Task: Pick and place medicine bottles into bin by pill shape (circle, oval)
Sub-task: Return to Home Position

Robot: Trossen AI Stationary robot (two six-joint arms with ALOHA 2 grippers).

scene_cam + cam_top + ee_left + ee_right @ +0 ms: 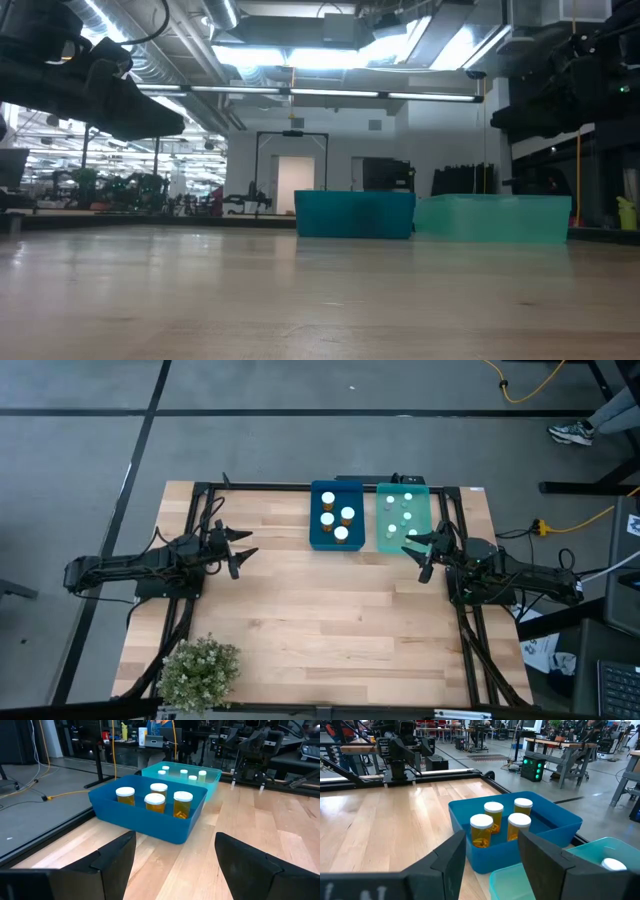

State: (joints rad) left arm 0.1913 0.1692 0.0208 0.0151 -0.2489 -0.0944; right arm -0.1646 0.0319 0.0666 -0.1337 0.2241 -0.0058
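Observation:
Several amber-orange bottles with white caps [338, 519] stand upright in the dark blue tray [316, 536] at the table's far middle; they also show in the left wrist view [155, 803] and right wrist view [493, 822]. Several small pale bottles [405, 515] stand in the teal tray [384, 542] just right of it. My left gripper [243, 552] is open and empty, left of the blue tray. My right gripper [420, 555] is open and empty at the teal tray's near right corner.
A small potted plant [200, 670] stands at the table's near left corner. The black frame rails [470, 650] run along the table's left and right sides. Bare wood [330, 620] lies between the arms and toward the near edge.

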